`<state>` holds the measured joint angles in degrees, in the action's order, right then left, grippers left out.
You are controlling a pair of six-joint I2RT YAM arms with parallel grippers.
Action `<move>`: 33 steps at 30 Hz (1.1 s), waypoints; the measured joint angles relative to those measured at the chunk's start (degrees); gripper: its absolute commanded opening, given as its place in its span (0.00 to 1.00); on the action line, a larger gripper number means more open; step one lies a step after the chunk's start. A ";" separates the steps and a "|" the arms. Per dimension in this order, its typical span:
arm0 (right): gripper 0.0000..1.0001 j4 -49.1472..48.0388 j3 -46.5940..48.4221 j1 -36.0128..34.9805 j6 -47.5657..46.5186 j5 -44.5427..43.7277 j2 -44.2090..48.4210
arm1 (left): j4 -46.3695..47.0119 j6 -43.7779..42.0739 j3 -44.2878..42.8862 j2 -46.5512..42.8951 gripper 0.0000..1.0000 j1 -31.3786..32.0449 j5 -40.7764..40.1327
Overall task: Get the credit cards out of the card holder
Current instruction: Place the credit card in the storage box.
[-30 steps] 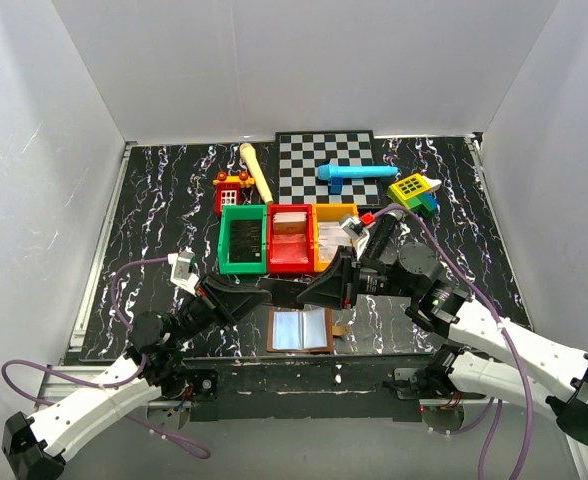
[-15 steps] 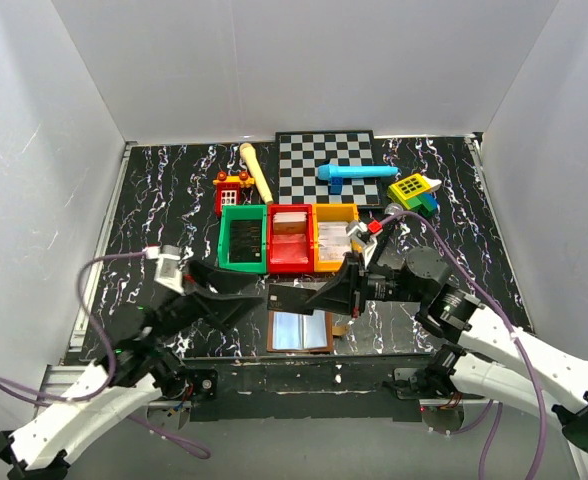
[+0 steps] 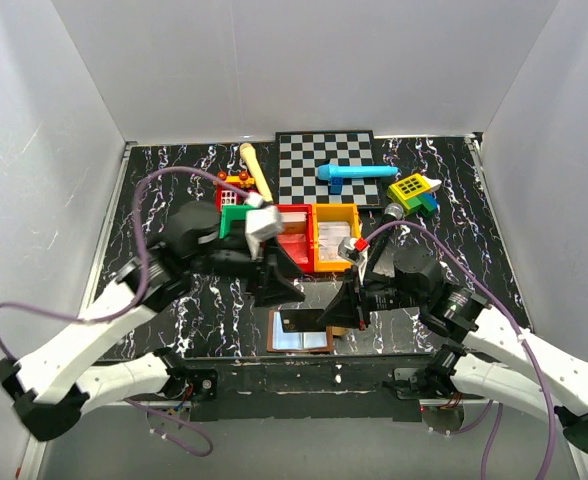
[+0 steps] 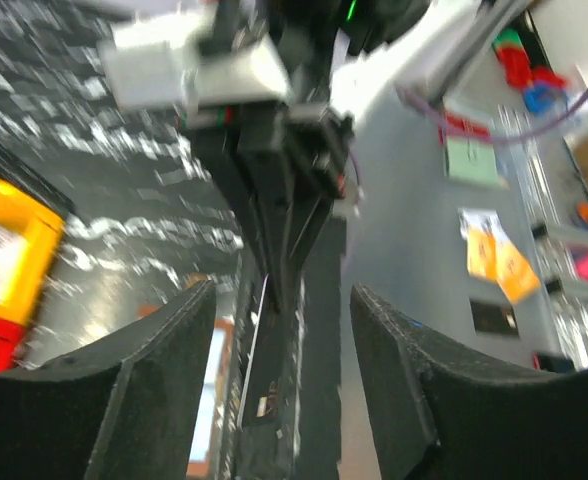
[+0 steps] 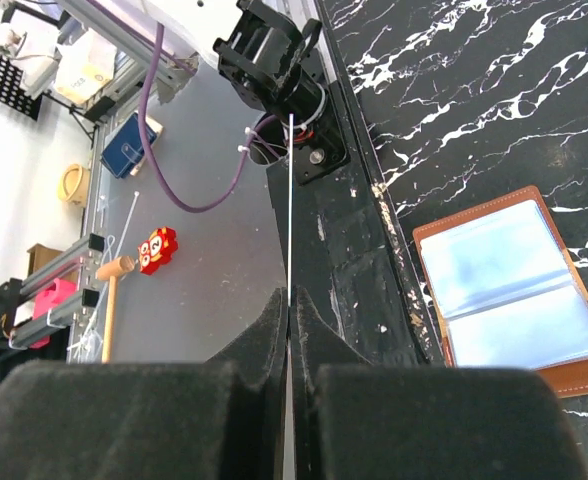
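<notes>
The card holder (image 3: 296,343) lies open near the table's front edge, a brown bi-fold with pale blue panels (image 5: 519,290). My right gripper (image 3: 342,314) is shut on a dark credit card (image 3: 309,322) and holds it high above the holder. In the right wrist view the card (image 5: 289,200) shows edge-on as a thin line between the shut fingertips (image 5: 290,312). My left gripper (image 3: 280,284) hangs open just behind the card, with nothing between its fingers. From the left wrist the same card (image 4: 264,370) appears in the gap of the left gripper (image 4: 284,400), apart from both pads.
Behind the grippers stand a green bin (image 3: 232,226), a red bin (image 3: 292,245) and an orange bin (image 3: 332,235). Farther back lie a chessboard (image 3: 314,165), a blue toy (image 3: 354,173), a wooden stick (image 3: 256,170), coloured blocks (image 3: 414,192) and a red toy house (image 3: 230,196).
The right gripper has shut on the card and holds it over the holder. The left gripper has opened, and it has risen a little over the table's middle.
</notes>
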<state>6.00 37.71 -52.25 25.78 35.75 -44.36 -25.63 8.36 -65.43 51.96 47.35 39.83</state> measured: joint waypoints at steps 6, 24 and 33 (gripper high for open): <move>0.01 1.62 0.00 0.00 -1.18 0.00 1.27 | -7.23 -6.49 1.36 10.56 0.50 0.00 7.93; 0.01 1.60 0.02 0.00 -1.60 0.28 0.68 | -8.83 -12.00 2.32 11.43 0.35 0.02 12.00; 0.01 1.60 0.33 0.00 -1.55 0.26 0.04 | -8.87 -12.02 4.22 12.46 0.33 0.02 10.73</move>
<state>7.60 38.04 -52.25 24.23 36.01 -44.31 -34.50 -3.66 -61.21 64.42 47.37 50.57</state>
